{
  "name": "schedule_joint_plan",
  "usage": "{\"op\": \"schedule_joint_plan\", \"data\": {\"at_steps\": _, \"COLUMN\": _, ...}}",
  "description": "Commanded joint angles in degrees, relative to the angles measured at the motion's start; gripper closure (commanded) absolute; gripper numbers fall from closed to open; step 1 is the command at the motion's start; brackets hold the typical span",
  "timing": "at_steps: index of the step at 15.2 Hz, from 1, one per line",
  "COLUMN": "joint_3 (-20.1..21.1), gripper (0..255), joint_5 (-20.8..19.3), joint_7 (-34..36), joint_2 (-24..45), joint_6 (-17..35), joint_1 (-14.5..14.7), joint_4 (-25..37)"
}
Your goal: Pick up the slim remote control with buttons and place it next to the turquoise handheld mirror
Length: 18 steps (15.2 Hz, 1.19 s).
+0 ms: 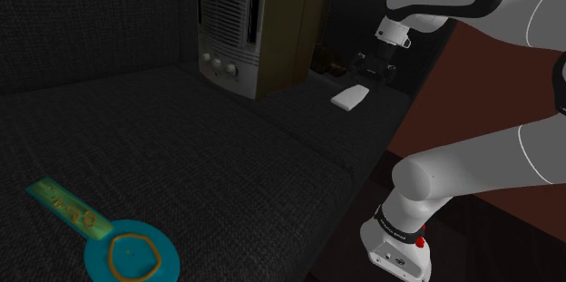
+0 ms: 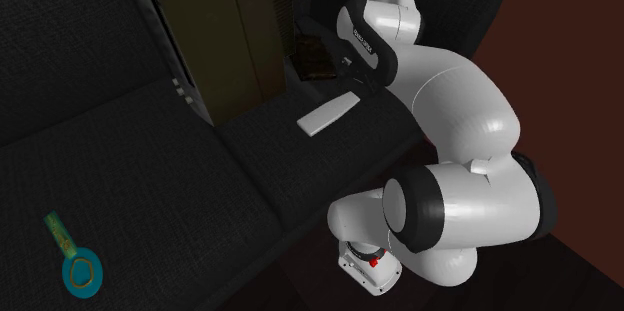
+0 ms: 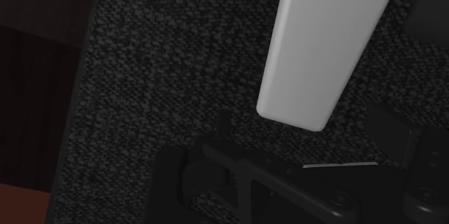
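Note:
The remote point(image 1: 349, 98) is a slim plain white slab lying on the dark fabric seat, near the speaker-like box. It also shows as the remote point(image 2: 328, 116) and the remote point(image 3: 327, 42); no buttons are drawn. My black gripper point(image 1: 370, 70) hovers just above its far end, open and holding nothing. In the wrist view the gripper point(image 3: 308, 130) has its fingers apart, the remote's rounded end just ahead of them. The turquoise hand mirror point(image 1: 127, 253) lies far off at the shoulder view's lower left, handle pointing away; it shows again as the mirror point(image 2: 80, 271).
A tall speaker-like box point(image 1: 227, 17) with a grey knobbed front and brown wooden sides stands on the seat. Small dark objects point(image 2: 312, 54) sit beyond the remote. The seat's edge point(image 1: 363, 180) drops off toward my stand point(image 1: 395, 248). Broad dark fabric point(image 1: 209, 171) lies between remote and mirror.

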Motion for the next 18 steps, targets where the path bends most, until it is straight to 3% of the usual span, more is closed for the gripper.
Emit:
{"op": "schedule_joint_plan", "data": {"at_steps": 1, "joint_3": 0.1, "gripper": 0, "joint_5": 0.0, "joint_7": 0.0, "joint_2": 0.1, "joint_6": 0.1, "joint_1": 0.1, "joint_4": -0.1}}
{"op": "schedule_joint_plan", "data": {"at_steps": 3, "joint_3": 0.1, "gripper": 0, "joint_5": 0.0, "joint_7": 0.0, "joint_2": 0.1, "joint_6": 0.1, "joint_1": 0.1, "joint_4": -0.1}}
{"op": "schedule_joint_plan", "data": {"at_steps": 4, "joint_3": 0.1, "gripper": 255, "joint_5": 0.0, "joint_7": 0.0, "joint_2": 0.1, "joint_6": 0.1, "joint_1": 0.1, "joint_4": -0.1}}
{"op": "schedule_joint_plan", "data": {"at_steps": 13, "joint_3": 0.1, "gripper": 255, "joint_5": 0.0, "joint_7": 0.0, "joint_2": 0.1, "joint_6": 0.1, "joint_1": 0.1, "joint_4": -0.1}}
{"op": "schedule_joint_plan", "data": {"at_steps": 18, "joint_3": 0.2, "gripper": 255, "joint_5": 0.2, "joint_7": 0.5, "joint_2": 0.4, "joint_6": -3.7, "joint_1": 0.3, "joint_4": 4.0}}
